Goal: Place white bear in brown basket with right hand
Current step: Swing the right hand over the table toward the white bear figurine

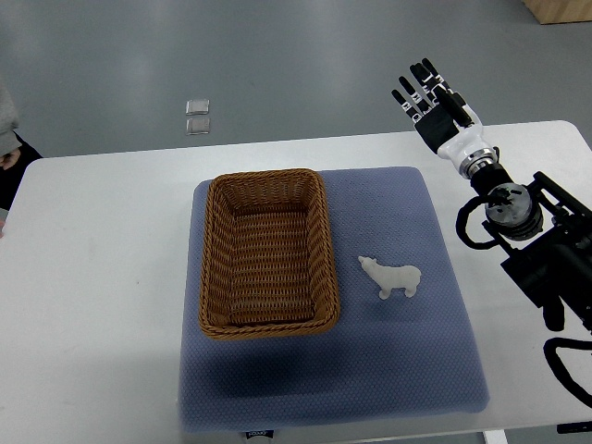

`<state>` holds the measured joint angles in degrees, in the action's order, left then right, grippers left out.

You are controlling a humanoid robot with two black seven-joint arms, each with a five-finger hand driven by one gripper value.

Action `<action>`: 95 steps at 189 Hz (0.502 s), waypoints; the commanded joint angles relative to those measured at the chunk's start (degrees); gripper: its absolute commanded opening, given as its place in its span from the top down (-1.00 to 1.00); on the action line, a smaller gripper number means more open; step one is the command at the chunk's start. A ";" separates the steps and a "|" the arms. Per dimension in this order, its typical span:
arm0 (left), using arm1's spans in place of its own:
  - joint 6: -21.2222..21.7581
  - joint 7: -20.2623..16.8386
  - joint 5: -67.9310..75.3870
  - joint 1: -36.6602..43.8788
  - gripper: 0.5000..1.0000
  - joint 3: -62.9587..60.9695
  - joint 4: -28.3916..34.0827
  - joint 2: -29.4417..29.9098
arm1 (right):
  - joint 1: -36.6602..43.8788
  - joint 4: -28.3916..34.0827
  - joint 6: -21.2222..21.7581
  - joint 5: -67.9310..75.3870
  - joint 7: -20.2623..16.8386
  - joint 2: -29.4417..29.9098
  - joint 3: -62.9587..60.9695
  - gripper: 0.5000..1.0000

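A white table (pixel 102 277) fills most of the view, with grey floor (pixel 277 55) beyond its far edge. On the table lies a blue-grey mat (pixel 407 370), and both the basket and the bear sit on it.

The right arm (pixel 541 250) comes in from the right edge, black and jointed, and reaches toward the far right corner of the table. Its hand (pixel 435 102) is raised past the table's far edge, over the floor, with the fingers (pixel 413 100) straight and slightly spread, holding nothing. It is well apart from the bear.

The basket (pixel 215 268) is brown wicker, rectangular, and stands on the left half of the mat. Its long axis runs from the near side to the far side. Nothing lies in it.

The bear (pixel 393 277) is white and stands on the mat just right of the basket, apart from its rim, near the basket's near half. Its long axis runs left to right, crosswise to the basket's. The head points left, toward the basket, with the snout tipped a little toward the far side; the rump faces the right edge of the mat.

Two small clear squares (pixel 197 117) lie on the floor beyond the table. A person's sleeve (pixel 7 120) shows at the left edge.
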<state>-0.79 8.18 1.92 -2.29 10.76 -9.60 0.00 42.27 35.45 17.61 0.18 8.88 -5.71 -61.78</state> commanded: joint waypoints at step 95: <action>-0.18 -0.27 0.11 -0.09 -1.00 -0.65 -0.60 0.00 | 2.03 8.85 0.76 -19.16 -5.18 -5.79 3.77 -0.69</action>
<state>-0.87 7.77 2.07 -2.28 10.11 -10.20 0.00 43.21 40.40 17.69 -12.04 6.87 -8.23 -60.91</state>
